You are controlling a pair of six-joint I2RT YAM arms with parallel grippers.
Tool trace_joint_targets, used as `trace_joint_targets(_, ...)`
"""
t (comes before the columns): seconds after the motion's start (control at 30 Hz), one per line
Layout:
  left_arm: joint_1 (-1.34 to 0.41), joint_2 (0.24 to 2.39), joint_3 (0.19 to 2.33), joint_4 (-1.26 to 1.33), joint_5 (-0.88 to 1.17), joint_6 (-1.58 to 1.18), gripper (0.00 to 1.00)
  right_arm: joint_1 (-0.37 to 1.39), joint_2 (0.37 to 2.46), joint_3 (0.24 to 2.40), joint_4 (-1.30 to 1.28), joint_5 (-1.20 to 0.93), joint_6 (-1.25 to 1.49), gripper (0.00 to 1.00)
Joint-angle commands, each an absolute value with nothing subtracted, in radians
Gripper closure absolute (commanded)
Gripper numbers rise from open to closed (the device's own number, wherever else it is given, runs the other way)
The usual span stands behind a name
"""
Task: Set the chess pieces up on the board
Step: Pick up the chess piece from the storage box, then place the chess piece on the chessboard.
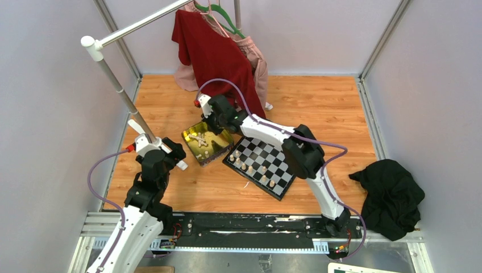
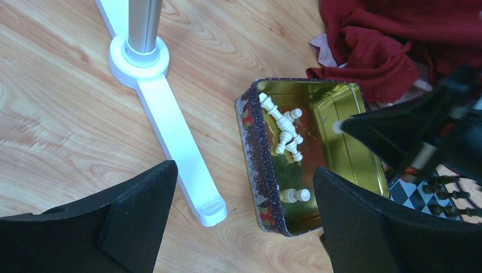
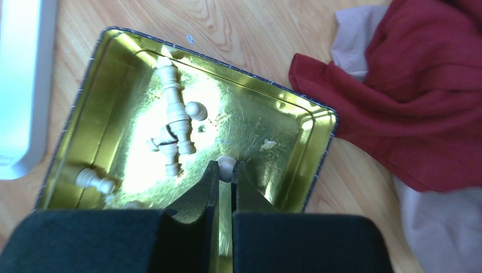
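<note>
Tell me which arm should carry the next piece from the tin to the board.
Right. The right gripper is inside the gold tin, closed on a cream piece, and the board lies beside that arm. The left gripper hangs open, short of the tin, holding nothing.

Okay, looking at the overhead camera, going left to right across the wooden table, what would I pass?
Left arm → gold tin → chessboard → black cloth. The right arm is left out because it stretches over the tin and the board.
</note>
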State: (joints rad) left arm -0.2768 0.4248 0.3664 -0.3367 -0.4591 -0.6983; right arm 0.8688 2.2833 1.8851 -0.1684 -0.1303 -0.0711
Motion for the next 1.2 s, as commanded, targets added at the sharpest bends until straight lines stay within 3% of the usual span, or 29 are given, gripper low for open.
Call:
trace_joint_targets(0.0,-0.279,0.413,0.374,-0.347,-0.467,-0.707,0.05,0.887,2.125,1.793,-0.104,-0.110,-0.083,1.00)
trace_joint_targets(0.57,-0.279,0.423,0.367,-0.330,-0.446,-0.693,0.06,0.928,1.636,1.237,-0.108,0.103,-0.027,1.00)
trace_joint_targets(1.17,-0.279,0.457,0.361,-0.293,-0.422,-0.693,0.06,0.931,1.660,1.123,-0.167,0.150,0.025,1.00)
